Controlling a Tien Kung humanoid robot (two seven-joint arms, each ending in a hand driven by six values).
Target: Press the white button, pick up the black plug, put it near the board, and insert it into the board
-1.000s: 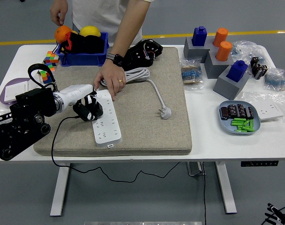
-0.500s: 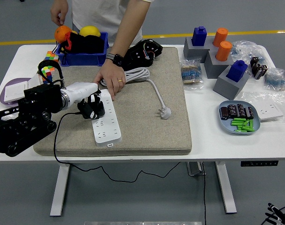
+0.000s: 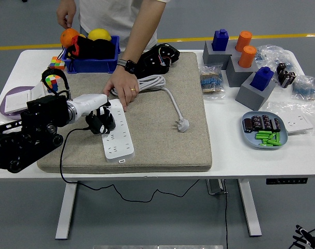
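Left hand [image 3: 101, 118] fingers pinching the black plug [image 3: 95, 124] at the board [image 3: 117, 136]'s left edge; person's hand [image 3: 122, 88] holds its far end.

Black plug [image 3: 98, 123] sits against the white board [image 3: 118, 136] — corded, upright.

Smooth glossy white plastic power strip [image 3: 117, 135] on a matt, rough grey felt-like cloth mat [image 3: 162, 136].

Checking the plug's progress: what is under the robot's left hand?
The left hand grips the black plug over the white power strip. The plug's prongs and the sockets beneath are covered.
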